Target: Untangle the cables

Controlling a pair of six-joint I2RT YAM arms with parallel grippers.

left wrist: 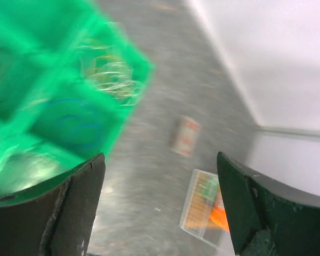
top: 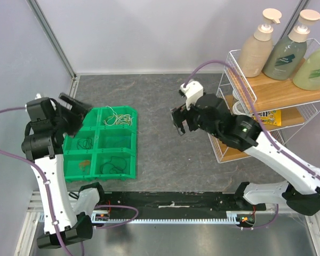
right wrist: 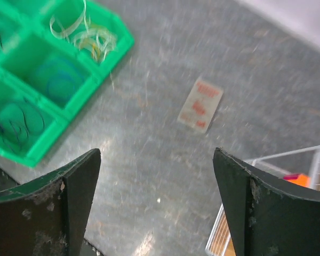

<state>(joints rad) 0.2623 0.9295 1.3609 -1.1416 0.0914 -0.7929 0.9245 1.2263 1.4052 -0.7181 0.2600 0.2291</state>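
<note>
Green plastic compartment tray (top: 117, 129): beneath spread, empty left pincer (left wrist: 160, 157); right pincer (right wrist: 156, 152) spread too
Pale thin-wire tangle (top: 119, 118): pinch one strand only

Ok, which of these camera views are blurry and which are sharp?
Left wrist view: heavily blurred, the green tray smeared and its contents unreadable. Right wrist view: slightly soft, with pale glare streaks on the table. Top external view: sharp and evenly lit.

A dark grey, mottled worktop (top: 170, 128) met pale lavender walls (top: 138, 32) at a metal corner post (top: 53, 38). At the right edge stood a white wire rack (top: 288, 89) with wooden shelves, three pump bottles (top: 285, 53) on top.
</note>
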